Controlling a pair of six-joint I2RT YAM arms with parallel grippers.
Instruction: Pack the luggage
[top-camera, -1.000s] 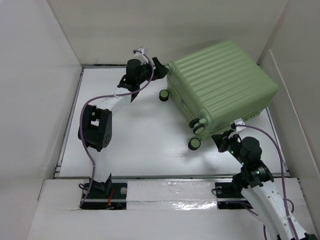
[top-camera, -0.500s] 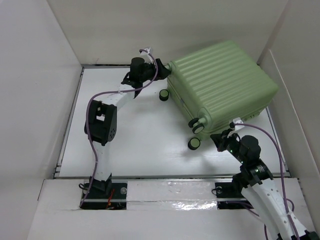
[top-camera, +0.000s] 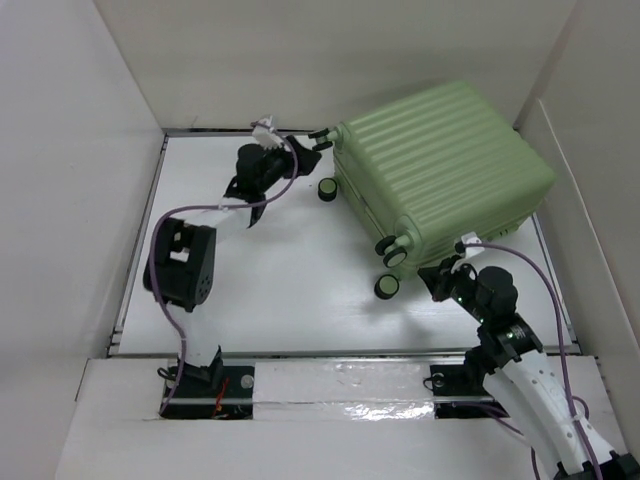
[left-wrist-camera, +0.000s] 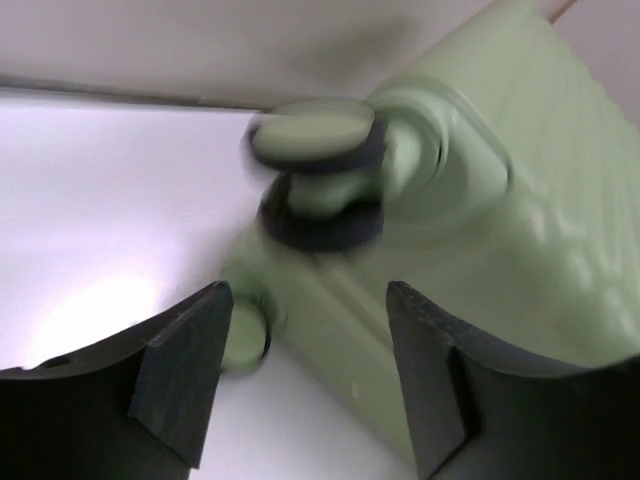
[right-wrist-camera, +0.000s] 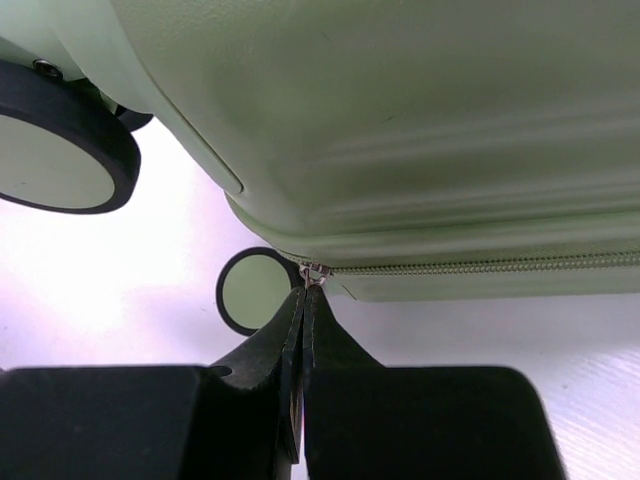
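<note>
**Closed hard shell, zipper in hand**

Top view: the luggage is lying flat on the table, shut, at the far right and close to the side wall. The left end effector is hanging at its far-left corner. The right end effector is pressing in at its near edge, beside the wheels.

Left wrist view: the fingers are standing apart and gripping nothing. A spinner wheel is sitting just ahead of the gap, blurred, with the ribbed shell running off to the right.

Right wrist view: the fingers are pressing together, apparently pinching the small metal zipper pull at the corner where the zipper is turning along the seam.

Handling, as a judgement: the shell is looking stiff and smooth, so it is probably offering little to a flat pinch and sliding readily on the table. The wheels are swivelling parts and are making a poor hold. The pull is tiny and likely to slip out, so the tug needs to be running along the seam while the other arm is bracing a corner.
</note>
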